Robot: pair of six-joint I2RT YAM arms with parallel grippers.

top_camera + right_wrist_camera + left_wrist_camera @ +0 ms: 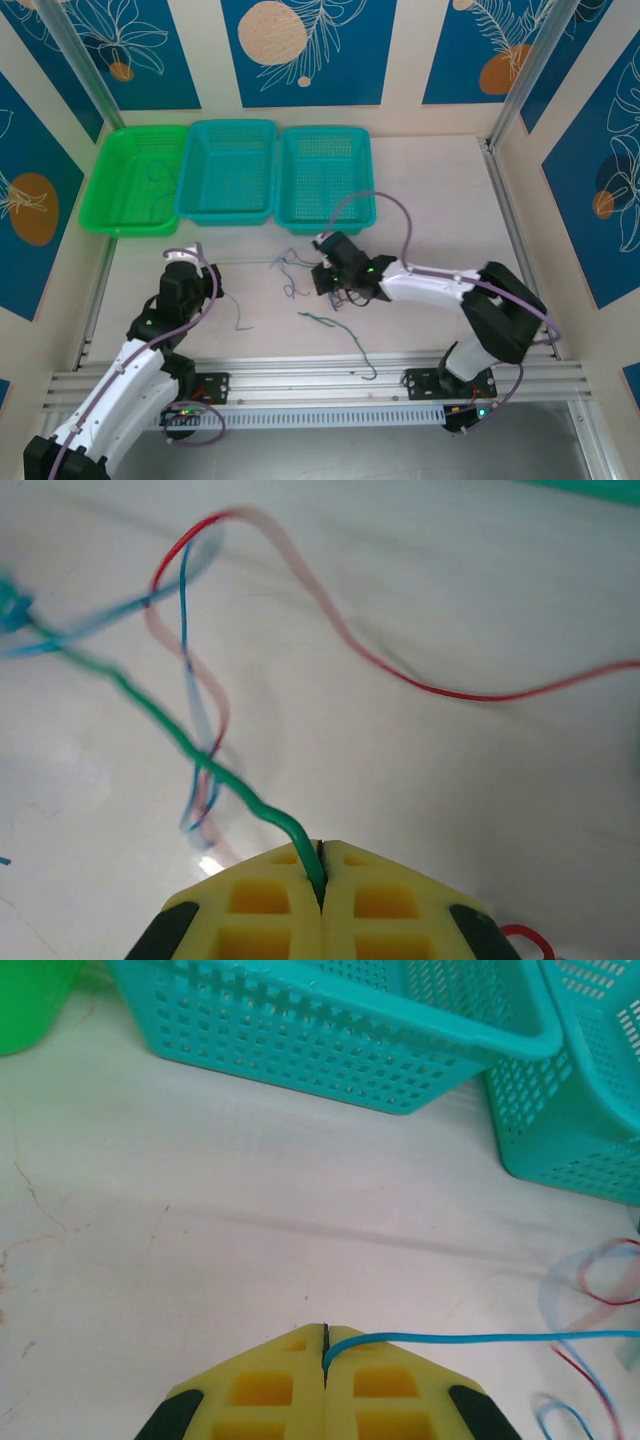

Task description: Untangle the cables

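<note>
Left gripper (325, 1332) is clamped on the blue cable (480, 1338). Right gripper (320, 848) pinches the green cable (160, 715). Both tangle with a red cable (450, 692) mid-bench, near the right teal basket (325, 223).

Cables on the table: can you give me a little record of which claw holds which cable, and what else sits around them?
left gripper: shut on the blue cable
right gripper: shut on the green cable
red cable: loops loose, crossing the blue and green ones
tangle: on the table between the two grippers
far edge, in a row: green basket, teal middle basket, teal right basket
</note>
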